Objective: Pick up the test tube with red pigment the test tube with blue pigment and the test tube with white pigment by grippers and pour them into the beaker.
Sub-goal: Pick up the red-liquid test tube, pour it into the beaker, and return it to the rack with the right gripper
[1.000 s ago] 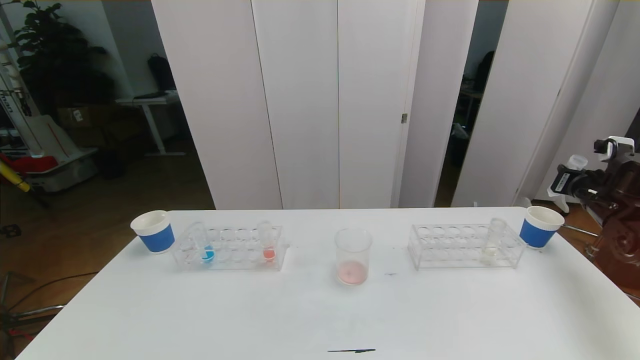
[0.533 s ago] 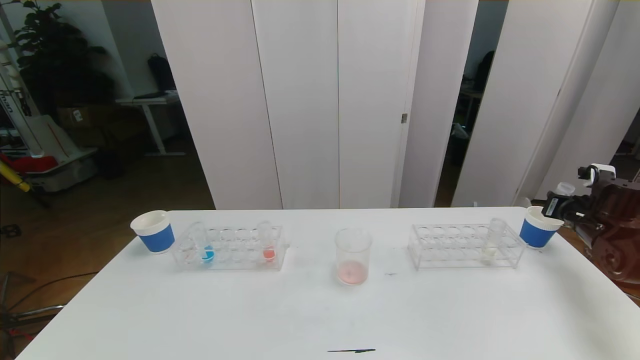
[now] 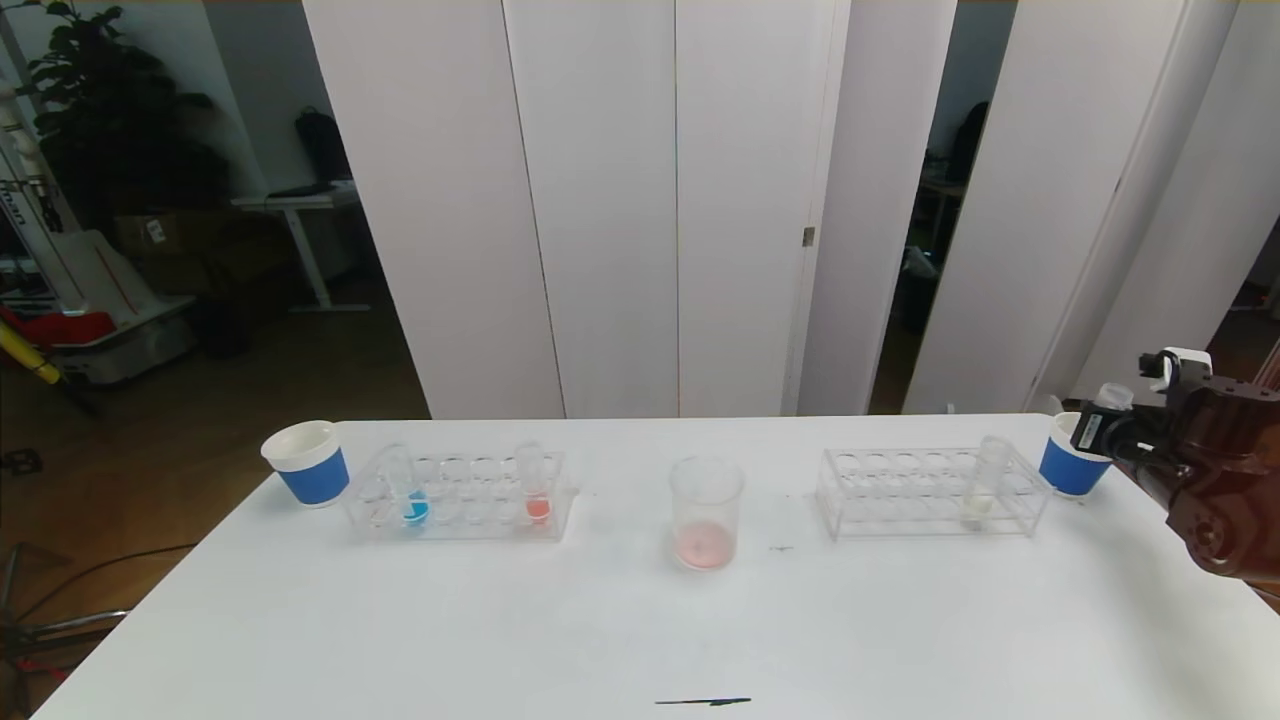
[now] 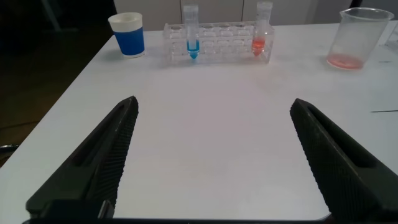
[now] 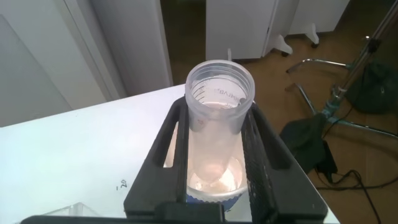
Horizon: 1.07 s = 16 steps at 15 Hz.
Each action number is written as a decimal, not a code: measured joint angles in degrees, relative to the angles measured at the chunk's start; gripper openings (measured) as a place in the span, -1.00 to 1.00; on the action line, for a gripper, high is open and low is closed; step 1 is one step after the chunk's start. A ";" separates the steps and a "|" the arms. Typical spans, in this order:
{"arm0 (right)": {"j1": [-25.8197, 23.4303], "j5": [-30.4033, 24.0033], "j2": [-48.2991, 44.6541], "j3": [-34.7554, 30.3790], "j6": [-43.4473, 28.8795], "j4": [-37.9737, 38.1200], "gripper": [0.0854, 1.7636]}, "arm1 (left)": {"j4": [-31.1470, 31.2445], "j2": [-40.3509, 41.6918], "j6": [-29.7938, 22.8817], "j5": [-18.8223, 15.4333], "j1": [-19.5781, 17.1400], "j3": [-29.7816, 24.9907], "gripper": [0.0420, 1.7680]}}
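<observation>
Lowered since a second ago, the right gripper [image 3: 1100,425] is clamped on an emptied test tube [image 5: 217,118] directly above the right-hand paper cup [image 3: 1070,462]. Left of that cup, the white-pigment tube [image 3: 985,480] stands racked; the beaker [image 3: 706,512] is farther left, and the blue-pigment tube [image 3: 410,487] beyond it. The left gripper [image 4: 211,155] hovers spread apart over the worktop [image 3: 640,620].

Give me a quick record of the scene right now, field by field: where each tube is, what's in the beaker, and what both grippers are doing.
Blue tube: slim clear test tube with blue pigment, upright in left clear rack
Red tube: clear tube with red-orange liquid, same rack
White tube: clear test tube with white pigment, in right clear rack
Beaker: clear cylindrical beaker, between the racks, pinkish liquid at bottom
Right gripper: shut on an emptied clear tube over the right blue-banded paper cup
Left gripper: open, low over the near white table
</observation>
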<state>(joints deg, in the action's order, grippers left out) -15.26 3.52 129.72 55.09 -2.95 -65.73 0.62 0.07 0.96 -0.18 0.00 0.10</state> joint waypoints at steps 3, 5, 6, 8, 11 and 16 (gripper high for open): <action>-0.20 -1.16 0.07 -0.77 0.00 0.00 0.71 | 0.00 0.00 0.00 0.00 0.00 0.00 0.98; -0.26 -1.18 0.02 -0.99 0.11 0.02 0.98 | 0.00 0.00 -0.02 0.00 0.00 0.00 0.98; -0.35 -1.18 -0.04 -1.01 0.12 0.00 0.98 | -0.02 0.00 0.00 0.00 0.00 0.00 0.98; -0.61 -1.27 -0.50 -1.04 0.04 0.09 0.98 | 0.00 0.00 -0.02 0.02 0.00 0.00 0.98; -1.00 -2.04 -2.38 -0.85 -0.02 0.38 0.98 | -0.02 0.00 0.00 0.02 0.00 0.00 0.98; -1.22 -4.43 -12.21 -0.88 0.67 8.29 0.98 | 0.00 0.00 0.00 0.00 0.00 0.00 0.98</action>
<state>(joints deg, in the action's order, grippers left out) -16.48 -0.90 117.51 54.21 -2.28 -57.44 0.62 0.07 0.96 -0.18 0.00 0.10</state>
